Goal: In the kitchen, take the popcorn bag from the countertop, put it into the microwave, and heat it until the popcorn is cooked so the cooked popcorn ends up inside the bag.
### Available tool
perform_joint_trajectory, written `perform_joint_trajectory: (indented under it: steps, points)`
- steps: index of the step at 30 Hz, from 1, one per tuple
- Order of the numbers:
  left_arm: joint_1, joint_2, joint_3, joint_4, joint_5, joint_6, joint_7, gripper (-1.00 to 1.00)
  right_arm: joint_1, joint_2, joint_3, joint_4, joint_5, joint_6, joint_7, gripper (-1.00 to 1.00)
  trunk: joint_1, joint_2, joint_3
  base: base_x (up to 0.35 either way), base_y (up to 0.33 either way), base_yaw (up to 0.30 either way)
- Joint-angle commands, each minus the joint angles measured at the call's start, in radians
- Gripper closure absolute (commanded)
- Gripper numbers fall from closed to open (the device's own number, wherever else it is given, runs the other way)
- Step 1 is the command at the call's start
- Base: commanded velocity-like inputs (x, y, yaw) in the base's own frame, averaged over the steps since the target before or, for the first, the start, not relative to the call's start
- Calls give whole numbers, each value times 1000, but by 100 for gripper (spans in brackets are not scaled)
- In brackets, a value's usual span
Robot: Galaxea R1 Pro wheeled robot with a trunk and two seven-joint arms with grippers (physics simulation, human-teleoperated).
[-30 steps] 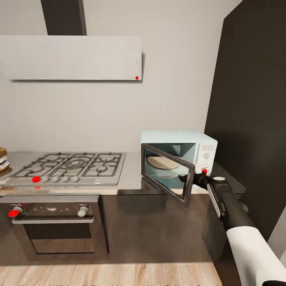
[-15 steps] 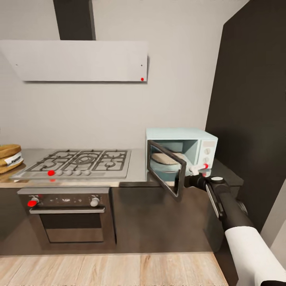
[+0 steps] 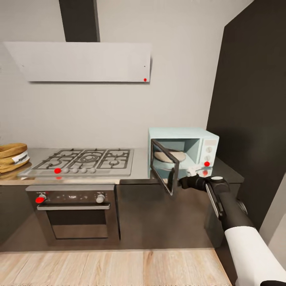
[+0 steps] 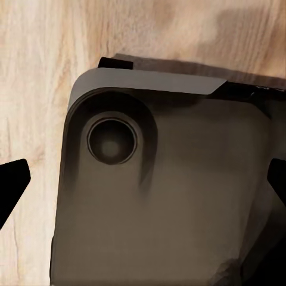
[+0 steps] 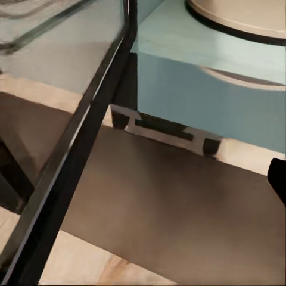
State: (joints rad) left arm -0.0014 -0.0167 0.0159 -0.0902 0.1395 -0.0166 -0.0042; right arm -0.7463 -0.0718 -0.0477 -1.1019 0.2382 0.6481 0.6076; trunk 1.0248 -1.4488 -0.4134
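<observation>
**Even, soft light; slightly smeared renders**

The head view is lit evenly and softly, and no single source can be told. A faint shadow is cast beneath the white hood (image 3: 83,61) onto the wall. A dull sheen is seen on the countertop (image 3: 139,169), without hard glare. Dark cabinets (image 3: 254,111) are rendered almost without detail. Edges are slightly smeared throughout. In the left wrist view, a dark blurred shadow is laid across the pale floor (image 4: 36,71). Reflections are shown in the microwave (image 5: 202,77) door glass.

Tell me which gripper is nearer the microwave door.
Right. The right gripper sits just beside the open microwave door, at its free edge. The left gripper hangs low over the wood floor, away from the door.
</observation>
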Motion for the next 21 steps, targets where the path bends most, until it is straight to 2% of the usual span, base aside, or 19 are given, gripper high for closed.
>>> perform_joint_trajectory:
  steps: [1, 4, 8, 21]
  points:
    - [0, 0, 1, 0, 8, -2, 0, -100, -1, 0, -2, -2, 9, 4, 25, -100, 0, -1, -1, -84, 80, 0]
    - [0, 0, 1, 0, 8, -2, 0, -100, -1, 1, -3, -4, 8, 14, 45, -100, 0, -1, -1, -84, 80, 0]
    - [0, 0, 2, 0, 8, -2, 0, -100, -1, 5, -3, -5, 9, 63, 50, -100, 0, -1, -1, -80, 108, 0]
    - [0, 0, 2, 0, 8, -2, 0, -100, -1, 3, -9, -9, 10, 67, 45, -100, 0, -1, -1, -8, 232, 0]
